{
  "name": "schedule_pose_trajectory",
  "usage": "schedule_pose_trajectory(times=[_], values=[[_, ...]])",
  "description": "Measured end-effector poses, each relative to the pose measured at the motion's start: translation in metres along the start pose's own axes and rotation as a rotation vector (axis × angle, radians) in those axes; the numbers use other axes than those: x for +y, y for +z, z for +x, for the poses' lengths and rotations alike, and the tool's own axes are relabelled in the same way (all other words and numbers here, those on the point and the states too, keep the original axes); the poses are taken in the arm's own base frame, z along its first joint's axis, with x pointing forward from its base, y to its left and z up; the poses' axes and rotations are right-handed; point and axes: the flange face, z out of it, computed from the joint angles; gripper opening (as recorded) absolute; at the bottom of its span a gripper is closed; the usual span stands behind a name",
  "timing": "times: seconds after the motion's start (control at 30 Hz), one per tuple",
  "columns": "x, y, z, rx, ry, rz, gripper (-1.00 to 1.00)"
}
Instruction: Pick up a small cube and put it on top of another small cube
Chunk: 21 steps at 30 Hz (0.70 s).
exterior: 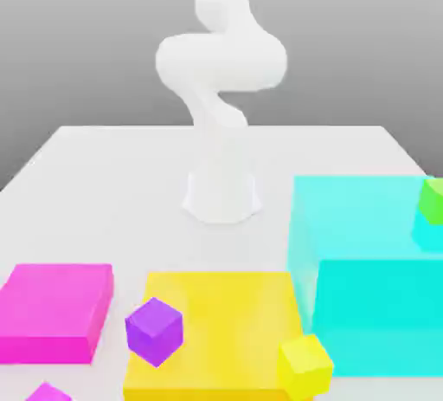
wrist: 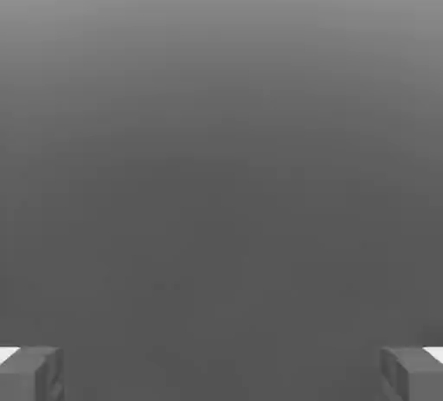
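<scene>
The small magenta-pink cube [exterior: 48, 392] peeks in at the near edge of the table, at the exterior view's left, cut off by the frame. The purple cube [exterior: 154, 331] rests on top of a flat yellow block [exterior: 221, 321], near its left edge. My white arm [exterior: 221, 61] rises from its base [exterior: 221, 191] at the table's middle and leaves the frame upward. In the hand view my gripper [wrist: 221, 375] is open, its grey fingertips [wrist: 30, 375] far apart, with only plain grey background between them and nothing held.
A large flat magenta block [exterior: 56, 311] lies at the near left. A tall cyan block [exterior: 368, 278] stands at the right with a green cube [exterior: 432, 201] at its top edge. A small yellow cube [exterior: 305, 366] sits at the flat yellow block's near right corner.
</scene>
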Motion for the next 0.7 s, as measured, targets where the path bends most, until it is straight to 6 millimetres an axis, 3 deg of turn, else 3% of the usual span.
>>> schedule_pose_trajectory(times=[0.2,0.37,0.53,0.7], values=[[0.019,0.100,0.027,-0.083,0.079,-0.118,0.00],[0.050,0.181,0.042,-0.145,0.147,-0.215,0.00],[0.093,0.260,0.048,-0.203,0.217,-0.316,0.00],[0.152,0.333,0.047,-0.255,0.294,-0.420,0.00]])
